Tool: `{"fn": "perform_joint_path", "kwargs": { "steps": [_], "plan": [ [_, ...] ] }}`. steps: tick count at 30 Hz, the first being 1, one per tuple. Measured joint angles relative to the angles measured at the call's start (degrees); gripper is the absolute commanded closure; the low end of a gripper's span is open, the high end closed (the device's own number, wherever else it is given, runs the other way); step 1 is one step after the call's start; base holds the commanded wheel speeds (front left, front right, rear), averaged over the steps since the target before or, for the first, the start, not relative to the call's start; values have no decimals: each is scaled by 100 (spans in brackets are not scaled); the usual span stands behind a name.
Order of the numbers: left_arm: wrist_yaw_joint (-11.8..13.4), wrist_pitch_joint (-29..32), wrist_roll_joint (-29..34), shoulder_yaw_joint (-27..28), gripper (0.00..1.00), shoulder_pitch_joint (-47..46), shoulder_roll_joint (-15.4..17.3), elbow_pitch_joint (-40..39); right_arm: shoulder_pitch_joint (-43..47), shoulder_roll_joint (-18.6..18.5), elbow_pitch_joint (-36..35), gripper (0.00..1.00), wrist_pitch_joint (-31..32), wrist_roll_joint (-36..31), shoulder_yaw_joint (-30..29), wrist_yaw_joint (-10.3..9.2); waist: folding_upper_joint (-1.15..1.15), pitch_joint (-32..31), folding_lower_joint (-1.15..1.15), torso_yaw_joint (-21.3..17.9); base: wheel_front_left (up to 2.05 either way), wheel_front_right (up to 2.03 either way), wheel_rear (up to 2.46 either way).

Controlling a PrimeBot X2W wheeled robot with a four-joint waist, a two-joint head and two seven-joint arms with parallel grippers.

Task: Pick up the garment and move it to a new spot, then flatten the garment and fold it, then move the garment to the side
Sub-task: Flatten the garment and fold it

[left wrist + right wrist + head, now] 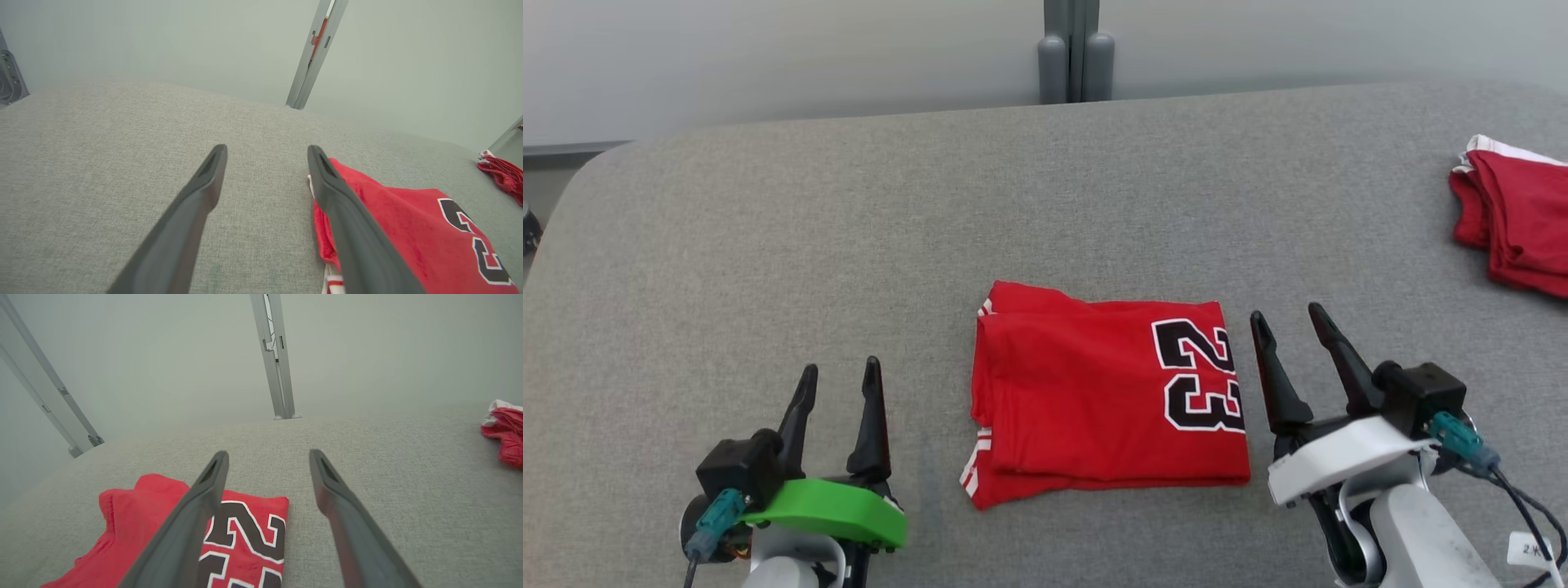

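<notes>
Head view shows the red garment [1107,392] folded into a neat block on the gray table [768,229]. The left gripper [840,366] is wide and empty, and the garment lies near it on its right. The right gripper [1287,313] is wide and empty too, just beside the edge with the 23 (not touching, I think). Folding looks done. Only the move to the side looks left to do.

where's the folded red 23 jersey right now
In the head view the folded red jersey lies flat on the grey table, near centre, between the left gripper and the right gripper, closer to the right one.
</notes>
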Motion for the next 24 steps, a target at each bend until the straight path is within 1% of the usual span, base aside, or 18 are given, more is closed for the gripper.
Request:
{"fn": "perform_joint_path", "kwargs": {
  "steps": [4, 10, 15, 24],
  "plan": [
    [-53, -8, 328, 282, 0, 217, -93, -37, 328, 113, -151, 0, -13, -243, -264, 0, 0, -130, 0, -66, 0, 0, 0],
    [-192, -8, 592, 612, 0, 525, -274, -65, 555, 220, -392, 0, -14, -334, -427, 0, 0, -318, 0, -111, 0, 0, 0],
    [-337, -15, 776, 738, 0, 642, -383, 25, 694, 234, -469, 0, -14, -363, -517, 0, 0, -457, 0, -102, 0, 0, 0],
    [-454, -15, 933, 823, 0, 689, -493, 115, 784, 238, -481, 0, -14, -296, -457, 0, 0, -525, 0, -73, 0, 0, 0]
  ]
}}
